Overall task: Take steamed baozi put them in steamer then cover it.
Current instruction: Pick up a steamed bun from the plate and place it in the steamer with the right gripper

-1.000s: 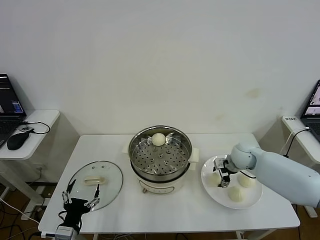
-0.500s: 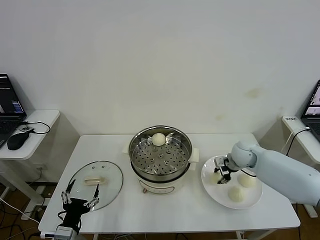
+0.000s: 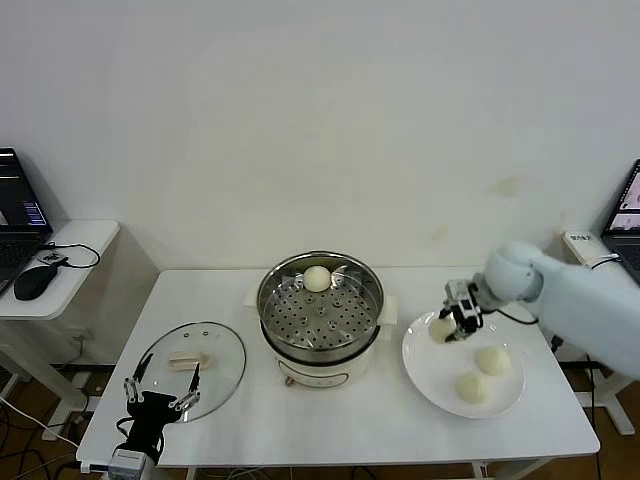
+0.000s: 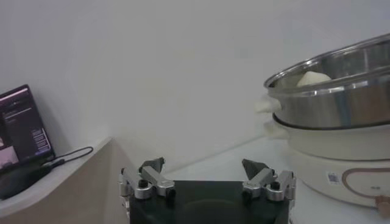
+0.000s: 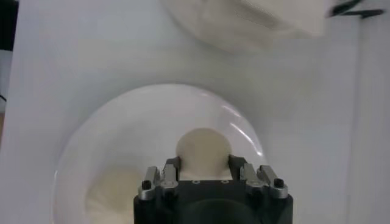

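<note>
My right gripper (image 3: 452, 322) is shut on one steamed baozi (image 3: 441, 329), holding it just above the left part of the white plate (image 3: 430, 368). In the right wrist view the bun (image 5: 203, 152) fills the gap between the fingers of the gripper (image 5: 203, 164). Two more baozi (image 3: 492, 360) (image 3: 471, 388) lie on the plate. The steel steamer (image 3: 320, 305) stands mid-table with one baozi (image 3: 317, 278) at its far side. The glass cover (image 3: 190, 357) lies flat at the left. My left gripper (image 3: 158, 395) waits open near the cover's front edge.
Side tables with laptops stand at the far left (image 3: 20, 215) and far right (image 3: 625, 215); a black mouse (image 3: 35, 282) lies on the left one. The left wrist view shows the steamer (image 4: 341, 91) and its white pot base (image 4: 341, 161) ahead.
The right gripper has shut on a baozi on the plate and lifted it, the arm rising and drawing back to the right. The left arm has not moved.
</note>
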You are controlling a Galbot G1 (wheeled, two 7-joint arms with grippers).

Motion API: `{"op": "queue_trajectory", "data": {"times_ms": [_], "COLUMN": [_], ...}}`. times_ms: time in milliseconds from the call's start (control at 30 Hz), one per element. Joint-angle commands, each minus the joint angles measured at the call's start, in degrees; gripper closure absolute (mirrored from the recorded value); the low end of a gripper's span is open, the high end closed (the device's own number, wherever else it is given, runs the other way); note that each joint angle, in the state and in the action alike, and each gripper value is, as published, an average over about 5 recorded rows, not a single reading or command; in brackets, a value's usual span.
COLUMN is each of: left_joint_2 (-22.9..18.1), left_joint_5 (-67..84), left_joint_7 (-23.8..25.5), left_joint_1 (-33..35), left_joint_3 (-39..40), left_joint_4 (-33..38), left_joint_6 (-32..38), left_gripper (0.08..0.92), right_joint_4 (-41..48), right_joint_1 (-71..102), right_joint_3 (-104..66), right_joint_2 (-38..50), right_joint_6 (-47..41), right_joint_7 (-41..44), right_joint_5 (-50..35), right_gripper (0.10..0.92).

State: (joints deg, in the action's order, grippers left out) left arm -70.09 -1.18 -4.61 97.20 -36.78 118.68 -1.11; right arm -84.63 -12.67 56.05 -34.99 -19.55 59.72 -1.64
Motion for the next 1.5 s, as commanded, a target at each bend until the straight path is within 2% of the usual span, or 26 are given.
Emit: {"op": "queue_trajectory", "data": {"times_ms": [33,233,400,767,1100,1500], "left_joint_2": [0.27,0.86,1.16,1.32,1.05,1.25], "left_joint_5": [0.12,0.51,0.91,1.68,1.73,1.77], "left_joint_7": [0.05,0.09,0.09,0.25,0.35,0.39], "left_joint_1": [-0.05,-0.17,-0.27,-0.62,-1.21,-1.29], "left_joint_3": [0.04,-0.14,-0.36,-1.7,-1.63,-1.82], "left_joint_4": [0.06,-0.01,-0.07,0.0,-0.9,-0.94], "left_joint_6": [0.01,0.05,0.09,0.04,0.12,0.26], "left_gripper": [0.177,0.177,0.177,0.177,0.177,0.177], "right_joint_4": [-3.24,-3.27,-1.09,11.11,18.07,21.17], "right_joint_1": [-25.48,-31.89,-29.43,-18.15,-12.22,-8.77], "right_joint_3": [12.02,15.15,15.1,13.38,12.77,11.81], "right_joint_2": [-0.15,-9.02,-18.04,-35.91,-41.27,-43.56], "right_joint_6": [-1.53,-5.47,-9.19,-11.21,-12.56,-13.99], "right_joint_7": [0.56,-2.34,-6.29,-9.71,-12.05,-13.68], "right_joint_5": [-12.96,-21.32,-27.36,-28.56,-27.1,-25.45], "right_gripper": [0.508,0.502,0.499,0.499,0.499,0.499]}}
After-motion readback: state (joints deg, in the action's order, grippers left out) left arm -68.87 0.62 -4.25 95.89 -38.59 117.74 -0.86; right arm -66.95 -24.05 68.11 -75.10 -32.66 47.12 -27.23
